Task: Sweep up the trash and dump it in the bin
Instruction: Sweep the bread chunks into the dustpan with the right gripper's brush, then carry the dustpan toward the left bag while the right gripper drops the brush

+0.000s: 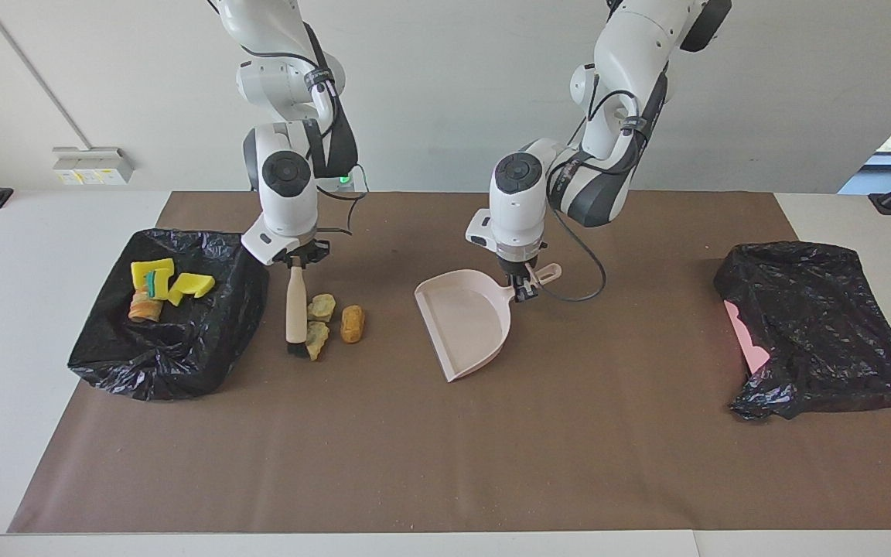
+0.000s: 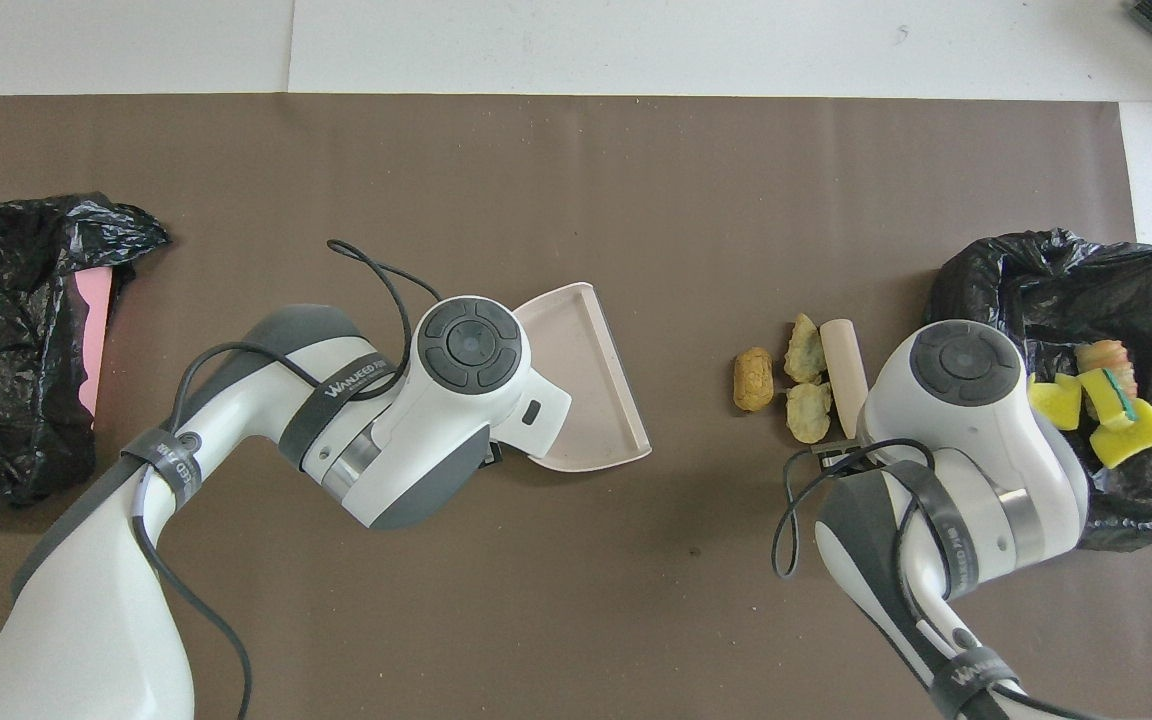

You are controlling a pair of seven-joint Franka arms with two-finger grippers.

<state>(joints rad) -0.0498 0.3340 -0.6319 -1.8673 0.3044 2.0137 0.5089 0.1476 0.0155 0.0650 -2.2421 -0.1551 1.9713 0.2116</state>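
Note:
My right gripper is shut on the cream handle of a brush, whose dark bristles touch the mat between the bin and three bread-like lumps. The lumps also show in the overhead view, beside the brush. My left gripper is shut on the handle of a pink dustpan at mid-mat, its mouth toward the lumps. The black-bag-lined bin holds yellow sponge pieces and the striped chunk.
A second black bag covers something pink at the left arm's end of the table. The brown mat carries fine crumbs. A cable loops from the left wrist beside the dustpan handle.

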